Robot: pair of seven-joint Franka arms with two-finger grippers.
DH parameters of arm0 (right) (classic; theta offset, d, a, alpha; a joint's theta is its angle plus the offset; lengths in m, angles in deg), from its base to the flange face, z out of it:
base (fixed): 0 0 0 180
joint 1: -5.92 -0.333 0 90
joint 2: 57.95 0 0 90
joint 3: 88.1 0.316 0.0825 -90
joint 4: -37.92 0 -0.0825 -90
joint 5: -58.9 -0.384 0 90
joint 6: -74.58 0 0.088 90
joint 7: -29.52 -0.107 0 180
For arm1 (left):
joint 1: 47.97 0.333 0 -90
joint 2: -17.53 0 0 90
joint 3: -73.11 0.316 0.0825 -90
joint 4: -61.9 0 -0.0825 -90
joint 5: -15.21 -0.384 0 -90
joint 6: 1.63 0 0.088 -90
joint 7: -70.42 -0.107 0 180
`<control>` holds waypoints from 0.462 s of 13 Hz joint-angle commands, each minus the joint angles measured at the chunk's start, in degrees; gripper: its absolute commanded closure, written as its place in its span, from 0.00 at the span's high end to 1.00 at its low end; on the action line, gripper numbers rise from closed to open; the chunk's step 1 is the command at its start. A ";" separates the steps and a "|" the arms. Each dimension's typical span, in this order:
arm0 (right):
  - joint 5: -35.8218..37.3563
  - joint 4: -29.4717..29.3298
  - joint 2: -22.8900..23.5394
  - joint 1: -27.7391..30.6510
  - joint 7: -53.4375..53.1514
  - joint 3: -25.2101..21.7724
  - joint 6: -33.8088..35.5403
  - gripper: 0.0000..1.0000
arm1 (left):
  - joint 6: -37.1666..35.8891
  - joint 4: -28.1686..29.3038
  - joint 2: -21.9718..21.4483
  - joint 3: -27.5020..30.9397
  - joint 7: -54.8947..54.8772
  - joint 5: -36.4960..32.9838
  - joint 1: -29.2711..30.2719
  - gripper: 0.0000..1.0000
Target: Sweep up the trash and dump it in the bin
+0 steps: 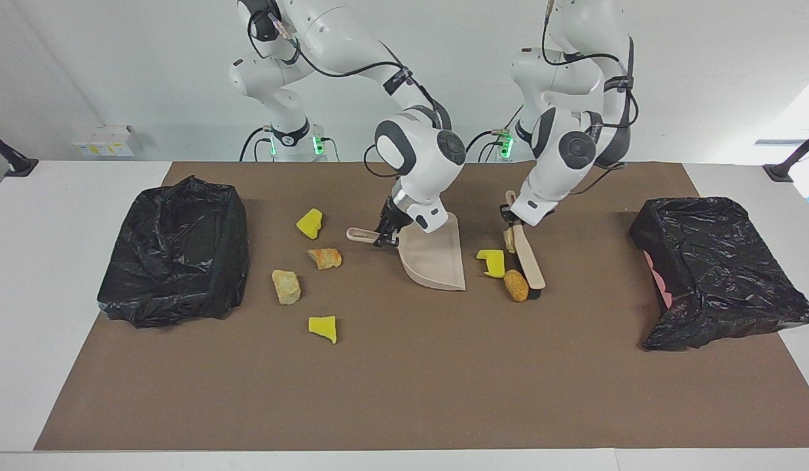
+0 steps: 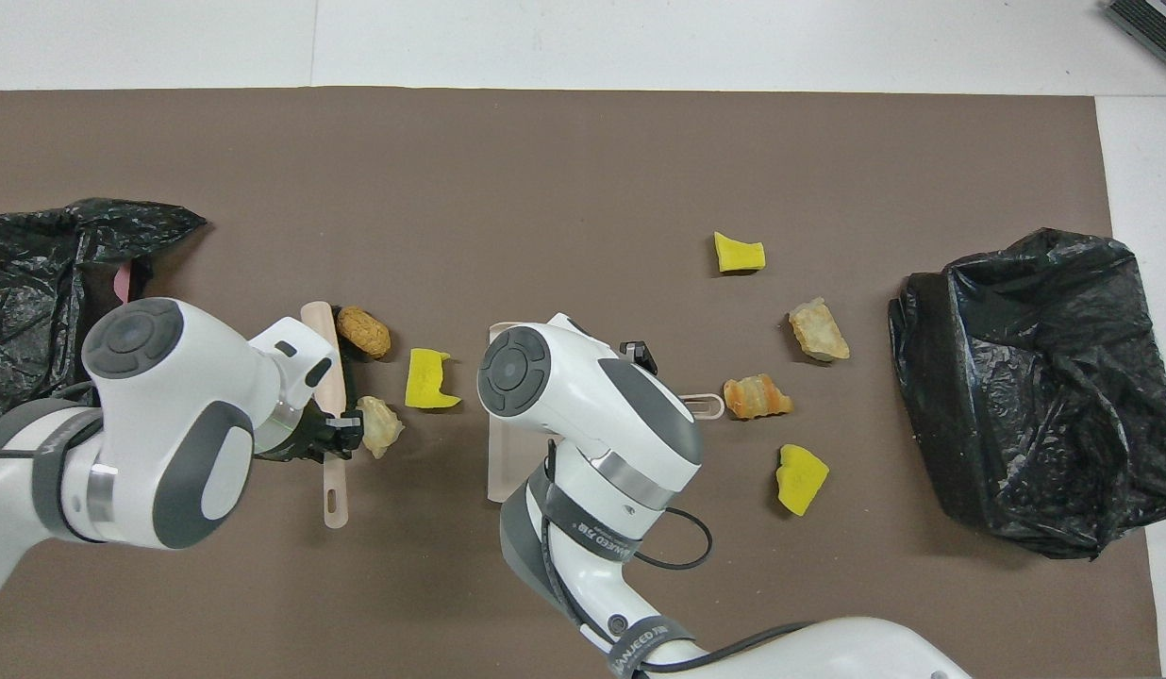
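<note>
My right gripper (image 1: 385, 239) is shut on the handle of the beige dustpan (image 1: 437, 258), whose mouth faces the left arm's end; in the overhead view my arm hides most of the dustpan (image 2: 501, 453). My left gripper (image 1: 511, 222) (image 2: 341, 432) is shut on the handle of the brush (image 1: 530, 261) (image 2: 333, 490), whose bristles are on the mat. Between brush and dustpan lie a yellow piece (image 1: 491, 262) (image 2: 428, 379), an orange-brown lump (image 1: 516, 285) (image 2: 363, 332) and a tan lump (image 2: 380, 426). Several more pieces lie toward the right arm's end: yellow (image 1: 311, 224), orange (image 1: 326, 258), tan (image 1: 286, 286), yellow (image 1: 323, 328).
A black-bagged bin (image 1: 175, 252) (image 2: 1026, 396) stands upright at the right arm's end of the brown mat. A second black-bagged bin (image 1: 712, 268) (image 2: 45, 273) at the left arm's end is tipped, with pink showing at its side.
</note>
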 commanded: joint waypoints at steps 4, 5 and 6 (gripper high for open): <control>0.22 1.93 -0.74 0.50 -1.59 0.23 -1.68 0.00 | 1.71 -0.16 -1.62 0.23 -2.16 1.44 -13.12 0.00; 0.22 1.93 -0.74 0.50 -1.59 0.23 -1.68 0.00 | 1.37 -0.42 -1.62 0.32 -2.17 2.50 -14.01 0.00; 0.22 1.93 -0.74 0.50 -1.59 0.23 -1.68 0.00 | 1.10 -0.51 -1.62 0.32 -2.17 2.68 -13.67 0.00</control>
